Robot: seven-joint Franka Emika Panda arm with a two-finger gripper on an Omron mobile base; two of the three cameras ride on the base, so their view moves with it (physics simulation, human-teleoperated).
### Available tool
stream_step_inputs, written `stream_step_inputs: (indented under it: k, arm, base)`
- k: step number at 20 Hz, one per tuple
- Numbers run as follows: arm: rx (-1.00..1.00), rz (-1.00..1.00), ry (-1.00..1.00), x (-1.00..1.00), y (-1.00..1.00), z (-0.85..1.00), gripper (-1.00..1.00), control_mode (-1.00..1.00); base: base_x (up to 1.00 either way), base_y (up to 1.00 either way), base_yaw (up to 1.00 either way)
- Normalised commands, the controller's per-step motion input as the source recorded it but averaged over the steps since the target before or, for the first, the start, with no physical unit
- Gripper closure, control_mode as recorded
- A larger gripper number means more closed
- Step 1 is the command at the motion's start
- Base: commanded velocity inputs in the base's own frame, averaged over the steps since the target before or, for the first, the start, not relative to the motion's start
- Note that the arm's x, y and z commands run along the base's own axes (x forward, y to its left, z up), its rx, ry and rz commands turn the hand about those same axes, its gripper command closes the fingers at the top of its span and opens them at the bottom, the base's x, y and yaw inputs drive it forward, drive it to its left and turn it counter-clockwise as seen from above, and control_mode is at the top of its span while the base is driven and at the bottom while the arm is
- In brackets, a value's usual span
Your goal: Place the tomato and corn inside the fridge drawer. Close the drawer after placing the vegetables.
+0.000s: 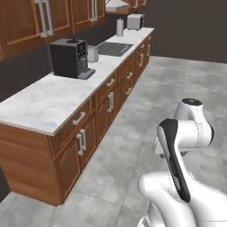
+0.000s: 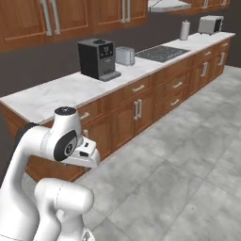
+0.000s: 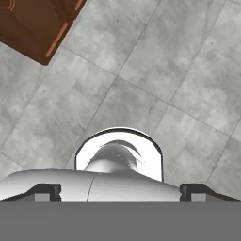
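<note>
The tomato, the corn and the fridge drawer are out of view. My arm is folded close over its base, with the hand (image 2: pixel 87 156) tucked low and pointing down at the grey tile floor (image 3: pixel 155 70). In the hand view my gripper (image 3: pixel 120 193) is open. Its two dark fingertips (image 3: pixel 47 192) stand far apart with nothing between them.
A long marble counter (image 1: pixel 48 99) on brown wood cabinets (image 1: pixel 82 146) runs along the left. On it are a black coffee machine (image 1: pixel 68 57), a cooktop (image 1: pixel 114 48) and a toaster (image 1: pixel 135 21). A cabinet corner (image 3: pixel 37 23) shows in the hand view. Open tiled floor (image 1: pixel 146 102) lies ahead and to the right.
</note>
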Motion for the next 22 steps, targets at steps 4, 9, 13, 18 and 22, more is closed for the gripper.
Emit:
stream_step_inputs:
  k: [4, 9, 13, 18, 22]
  arm:
    - [0.0, 0.0, 0.0, 0.0, 0.0, 0.0, -1.0, 1.0]
    - [0.0, 0.0, 0.0, 0.0, 0.0, 0.0, -1.0, 1.0]
    - [0.0, 0.0, 0.0, 0.0, 0.0, 0.0, -1.0, 1.0]
    - [0.0, 0.0, 0.0, 0.0, 0.0, 0.0, -1.0, 1.0]
    - [0.0, 0.0, 0.0, 0.0, 0.0, 0.0, -1.0, 1.0]
  base:
    - [1.0, -0.24, -0.38]
    - [1.0, -0.15, -0.37]
    - [1.0, -0.14, -0.36]
    - [1.0, -0.05, -0.36]
    - [1.0, 0.0, -0.37]
